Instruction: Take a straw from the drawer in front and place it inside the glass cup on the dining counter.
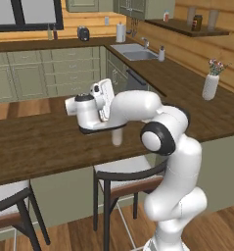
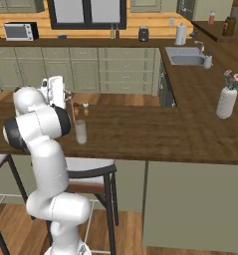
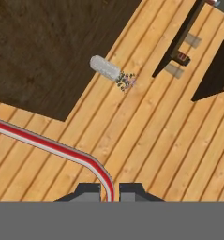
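Carry step: jaws clamped on the straw, arm over the surface. Next: align the straw's end above the cup, lower, release.

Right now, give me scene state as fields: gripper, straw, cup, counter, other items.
gripper: gripper shut on the straw, above the dining counter
straw: straw pinched between the fingertips, red with pale stripes, bent near the grip in the hand view
glass cup: glass cup upright on the dining counter, near its front edge, no straw in it yet
shakers: two small shakers behind the cup
vase: white flower vase on the right end of the counter
stool: stool below the counter edge
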